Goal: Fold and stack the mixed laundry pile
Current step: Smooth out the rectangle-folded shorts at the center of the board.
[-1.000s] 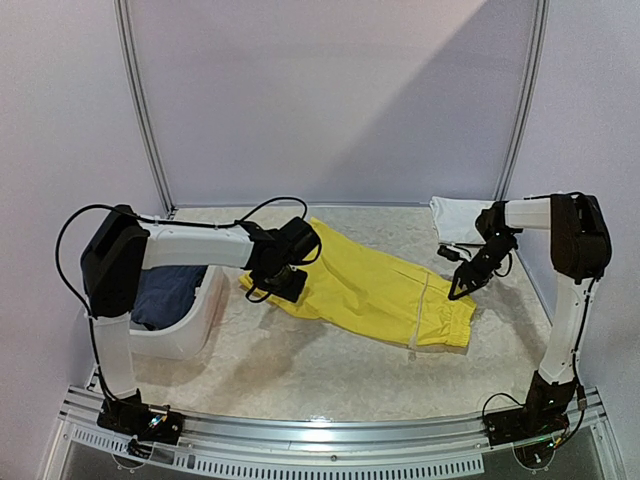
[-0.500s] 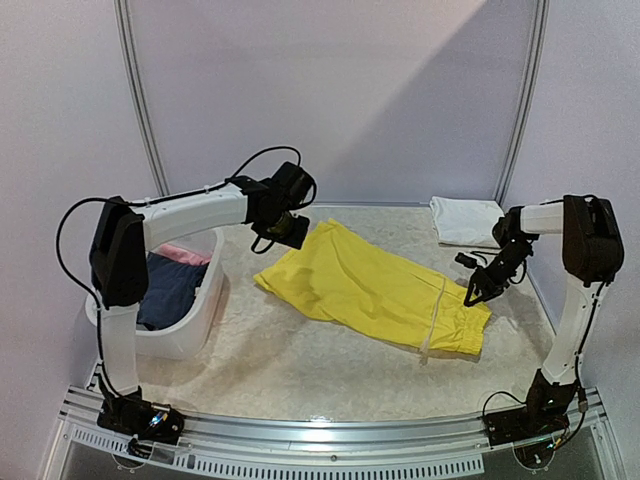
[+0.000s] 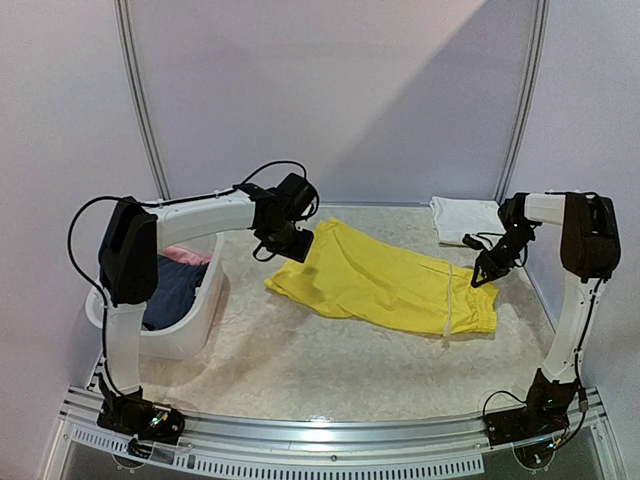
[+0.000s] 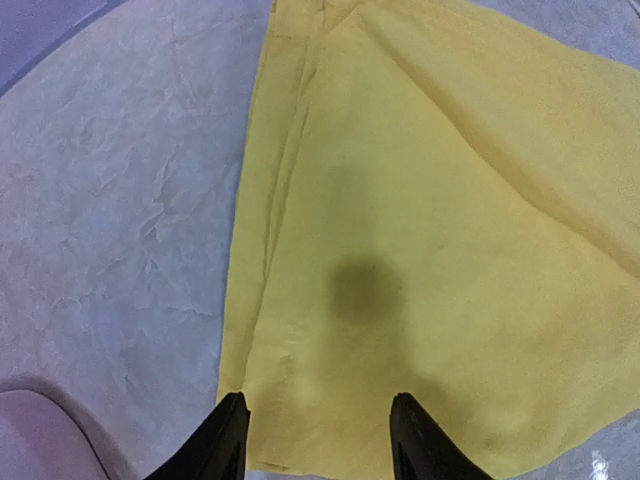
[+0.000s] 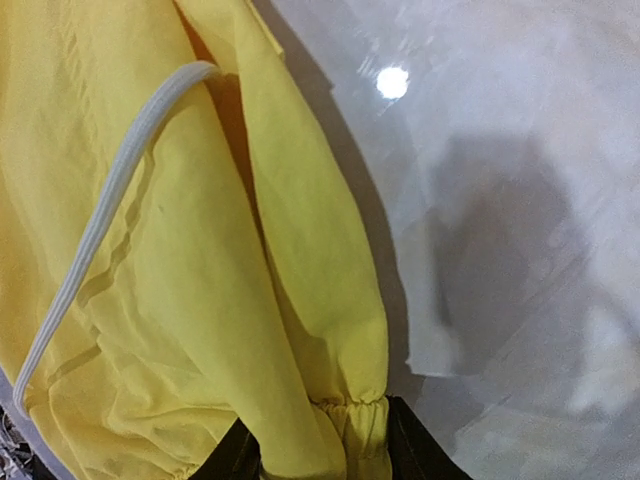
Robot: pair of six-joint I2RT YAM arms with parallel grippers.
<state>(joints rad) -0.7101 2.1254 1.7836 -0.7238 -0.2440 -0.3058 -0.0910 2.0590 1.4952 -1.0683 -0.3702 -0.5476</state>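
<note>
a: what's in the basket [image 3: 205,318]?
b: a navy piece [image 3: 172,292] and a pink piece [image 3: 184,254]. right of the basket, the yellow shorts [image 3: 385,282] lie on the table [image 3: 300,370].
a: jaws?
b: left gripper [image 4: 318,440] hovers part open above the shorts' leg hem nearest the basket; right gripper [image 5: 322,448] grips the waistband. beyond that, a folded white t-shirt [image 3: 464,219].

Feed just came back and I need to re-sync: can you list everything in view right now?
shorts: one, bright yellow, spread across table centre, white drawstring near the waistband at right
white garment: one, folded, far right corner
navy piece: one, dark, inside basket
pink piece: one, inside basket, far side
basket: one, white plastic, left of table
table: one, pale marbled
left gripper: part open above the shorts' leg end
right gripper: gripping the waistband
</note>
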